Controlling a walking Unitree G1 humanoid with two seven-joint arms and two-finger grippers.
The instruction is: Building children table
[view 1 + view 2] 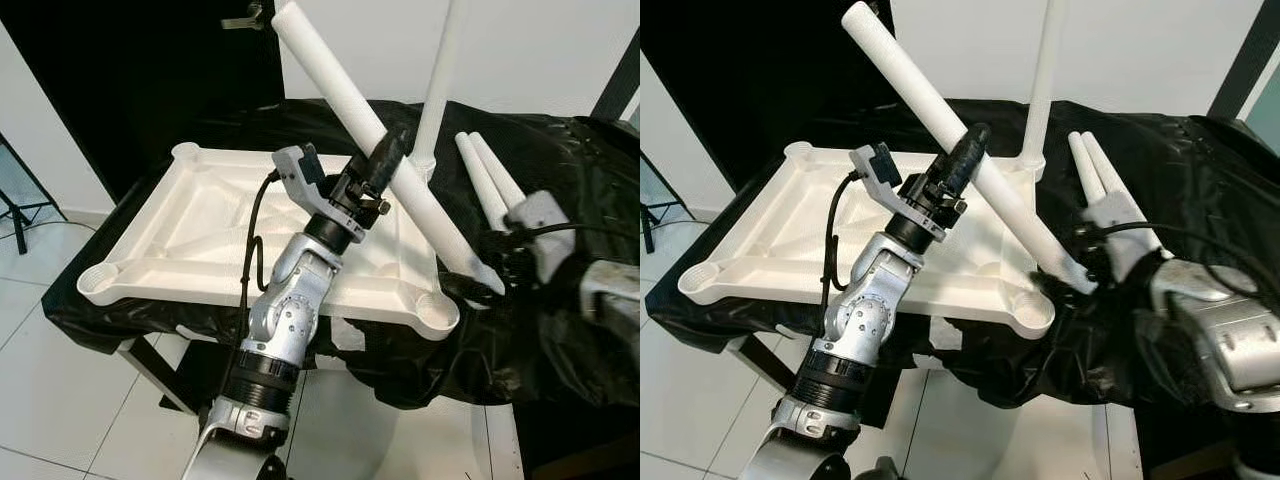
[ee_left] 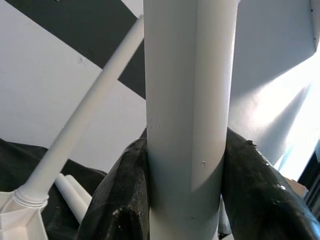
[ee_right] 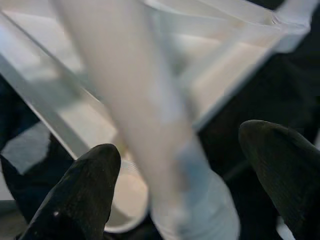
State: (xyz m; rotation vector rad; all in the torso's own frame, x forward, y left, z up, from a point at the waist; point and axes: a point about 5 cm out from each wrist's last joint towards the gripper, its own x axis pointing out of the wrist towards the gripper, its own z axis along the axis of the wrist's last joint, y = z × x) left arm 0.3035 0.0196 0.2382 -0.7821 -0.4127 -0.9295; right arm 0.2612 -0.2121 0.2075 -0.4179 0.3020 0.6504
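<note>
The white tabletop lies upside down on a black-covered surface. One white leg stands upright in its far right corner. My left gripper is shut on a second white leg, held slanted with its lower end just above the near right corner socket. In the left wrist view the leg sits tight between both black fingers. My right gripper is open around that lower end; its fingers stand apart from the leg, with the socket just below.
Two spare white legs lie side by side on the black cover to the right of the tabletop. A dark door stands behind. White tiled floor lies below at the left, with a stand's foot there.
</note>
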